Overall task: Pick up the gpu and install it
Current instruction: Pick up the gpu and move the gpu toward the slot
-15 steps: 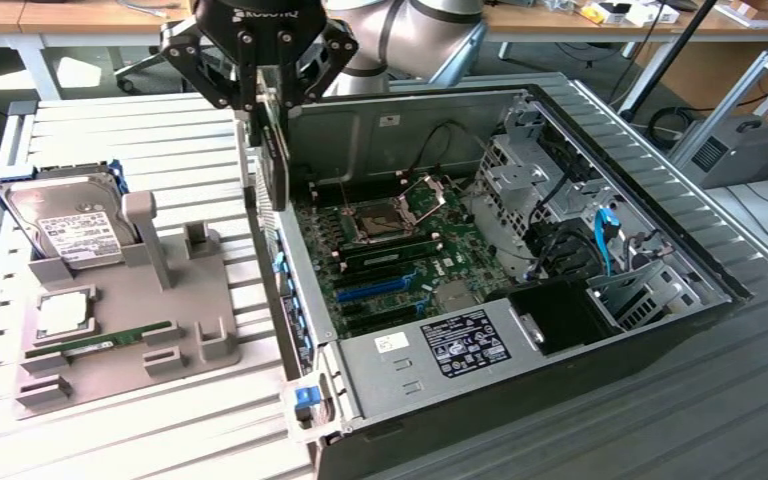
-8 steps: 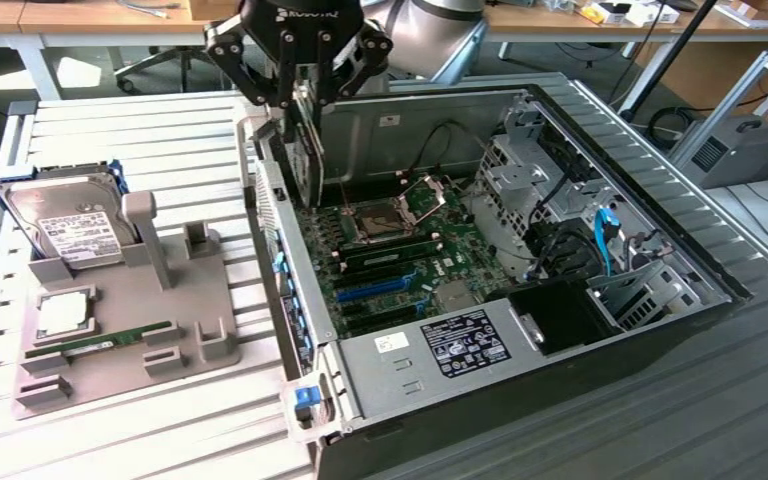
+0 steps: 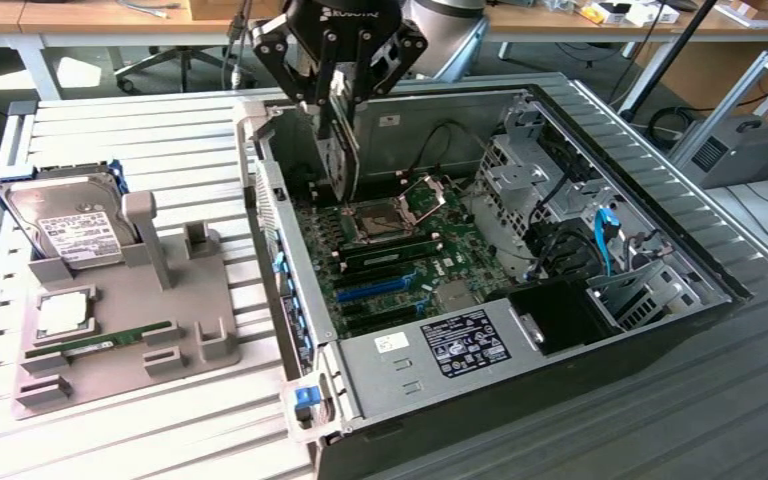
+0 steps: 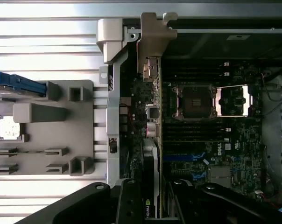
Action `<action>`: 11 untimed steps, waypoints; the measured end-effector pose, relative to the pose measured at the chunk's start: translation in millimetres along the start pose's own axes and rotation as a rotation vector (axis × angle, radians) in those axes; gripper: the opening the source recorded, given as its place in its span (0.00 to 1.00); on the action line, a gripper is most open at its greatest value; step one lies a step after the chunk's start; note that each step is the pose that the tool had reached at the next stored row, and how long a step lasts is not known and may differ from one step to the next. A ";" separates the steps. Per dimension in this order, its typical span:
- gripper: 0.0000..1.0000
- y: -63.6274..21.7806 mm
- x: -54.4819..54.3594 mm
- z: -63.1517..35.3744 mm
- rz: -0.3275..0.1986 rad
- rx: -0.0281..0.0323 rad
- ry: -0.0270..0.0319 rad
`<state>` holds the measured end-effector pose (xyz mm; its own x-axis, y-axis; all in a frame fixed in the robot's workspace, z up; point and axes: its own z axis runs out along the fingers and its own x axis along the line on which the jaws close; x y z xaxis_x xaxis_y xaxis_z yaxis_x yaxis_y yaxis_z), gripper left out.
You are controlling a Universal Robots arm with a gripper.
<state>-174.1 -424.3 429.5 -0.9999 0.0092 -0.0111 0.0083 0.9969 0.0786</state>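
Over the rear corner of the open case [image 3: 651, 195], the jaws are clamped on the gpu [image 3: 339, 150], which hangs roughly level just inside the rear wall, clear of the board [image 3: 411, 270]. From the wrist I look straight along the card [image 4: 152, 154] to its silver bracket [image 4: 155, 37] at the far end. I judge the pick-up done and the install in hand: the card is carried but sits in no slot.

Seating, as I read it, calls for the card's contact edge to lie along the blue slot [image 3: 371, 290], seen on the wrist too [image 4: 183, 157], with the bracket against the rear wall. As it hangs, its long side lies crosswise to the slot, so the angle needs correcting.

Close by are the open socket [image 3: 373, 215] and the memory sticks [image 3: 391, 255] just beside the blue slot; both could be knocked. A drive cage [image 3: 531, 170] and a blue cable [image 3: 607, 235] sit well apart. On the counter [image 3: 131, 430], a grey holder [image 3: 131, 340] carries a hard drive [image 3: 71, 225].
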 end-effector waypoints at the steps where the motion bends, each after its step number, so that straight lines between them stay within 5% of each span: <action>1: 0.27 0.0 -3.5 0.0 0.000 -0.0001 0.0001; 11: 0.27 0.4 -48.8 0.6 0.000 -0.0003 0.0013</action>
<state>-125.3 -424.3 429.5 -0.9999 0.0092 -0.0098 0.0084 0.9968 0.0789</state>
